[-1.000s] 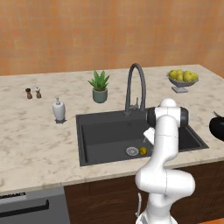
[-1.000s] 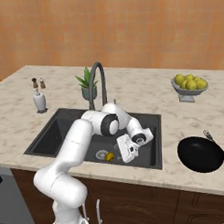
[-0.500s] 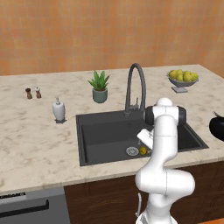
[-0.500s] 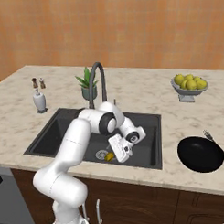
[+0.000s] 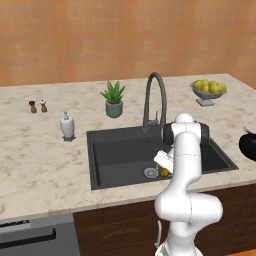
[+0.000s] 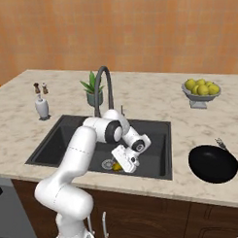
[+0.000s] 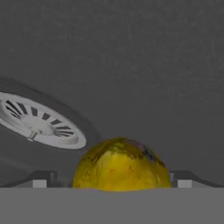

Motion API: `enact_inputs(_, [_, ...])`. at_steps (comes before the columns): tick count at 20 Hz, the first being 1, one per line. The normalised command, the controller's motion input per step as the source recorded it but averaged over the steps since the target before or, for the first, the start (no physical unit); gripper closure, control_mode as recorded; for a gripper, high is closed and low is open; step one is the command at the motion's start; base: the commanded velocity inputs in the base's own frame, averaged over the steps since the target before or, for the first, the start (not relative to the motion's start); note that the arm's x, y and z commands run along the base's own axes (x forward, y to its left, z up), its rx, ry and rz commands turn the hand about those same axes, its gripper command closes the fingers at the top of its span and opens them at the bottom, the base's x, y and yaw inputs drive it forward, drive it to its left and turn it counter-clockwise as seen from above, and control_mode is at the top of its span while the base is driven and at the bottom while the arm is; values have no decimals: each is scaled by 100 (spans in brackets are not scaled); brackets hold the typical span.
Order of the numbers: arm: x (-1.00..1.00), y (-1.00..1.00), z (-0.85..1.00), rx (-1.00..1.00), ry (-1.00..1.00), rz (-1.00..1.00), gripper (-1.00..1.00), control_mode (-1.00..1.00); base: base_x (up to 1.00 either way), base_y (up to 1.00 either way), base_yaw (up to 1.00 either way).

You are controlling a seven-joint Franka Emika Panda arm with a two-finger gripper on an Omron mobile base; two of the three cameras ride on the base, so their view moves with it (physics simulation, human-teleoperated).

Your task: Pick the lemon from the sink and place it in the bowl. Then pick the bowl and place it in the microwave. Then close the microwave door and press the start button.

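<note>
lemon [image 7: 120, 166] apparently beside sink [image 5: 120, 155] drain [image 7: 40, 124]

We see a kitchen, marble counter [image 5: 45, 165] around a black sink [image 5: 125, 155], arched faucet [image 5: 154, 97] behind it, fruit bowl [image 5: 208, 91] beyond.

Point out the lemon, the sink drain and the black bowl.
lemon [image 7: 120, 166]: hand view, middle of its yellow skin.
sink drain [image 7: 41, 124]: hand view, centre of the silver grate.
black bowl [image 6: 213, 164]: right base view, its glossy inner floor.
</note>
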Motion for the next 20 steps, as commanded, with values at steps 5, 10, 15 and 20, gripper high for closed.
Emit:
enact_inputs(5, [-4,2,-24,0,0,12,100,-100,0,0,0])
enact_inputs(10, [-36,0,7,0,-4,6,100,-100,0,0,0])
enact_inputs(15, [-36,0,82,0,-17,1,100,-100,0,0,0])
enact_inputs(20, [-46,-2,100,0,-19,0,100,-100,0,0,0])
